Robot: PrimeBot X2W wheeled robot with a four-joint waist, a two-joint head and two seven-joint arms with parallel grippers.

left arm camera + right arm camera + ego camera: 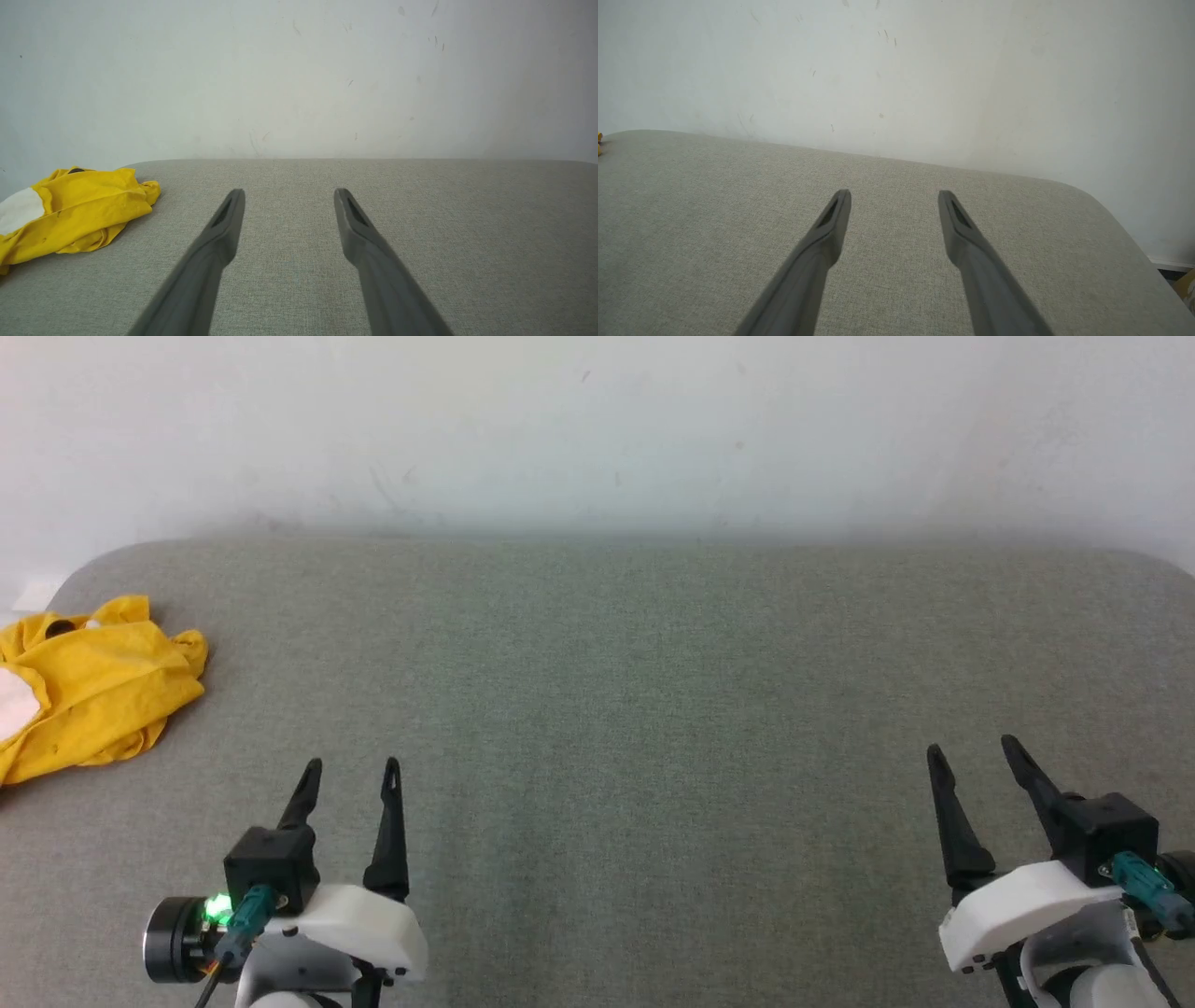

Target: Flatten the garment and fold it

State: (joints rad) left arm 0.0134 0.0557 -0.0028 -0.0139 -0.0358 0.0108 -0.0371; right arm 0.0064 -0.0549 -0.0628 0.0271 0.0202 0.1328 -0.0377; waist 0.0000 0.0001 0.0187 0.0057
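The garment [89, 686] is a bright yellow T-shirt with a white patch, lying crumpled in a heap at the far left of the grey fabric-covered table [607, 709]. In the left wrist view the garment [74, 210] sits left of the fingers, apart from them. My left gripper [352, 770] hovers open at the lower left, to the right of the heap and nearer the front edge, with nothing between its fingers. Over at the lower right, my right gripper [971, 751] is also open and empty. A sliver of yellow garment [599, 142] shows at the left edge of the right wrist view.
A white wall [597, 429] rises directly behind the table's far edge. The table's corners are rounded, and its right edge [1134, 242] drops to the floor, where a yellowish object [1186, 287] shows.
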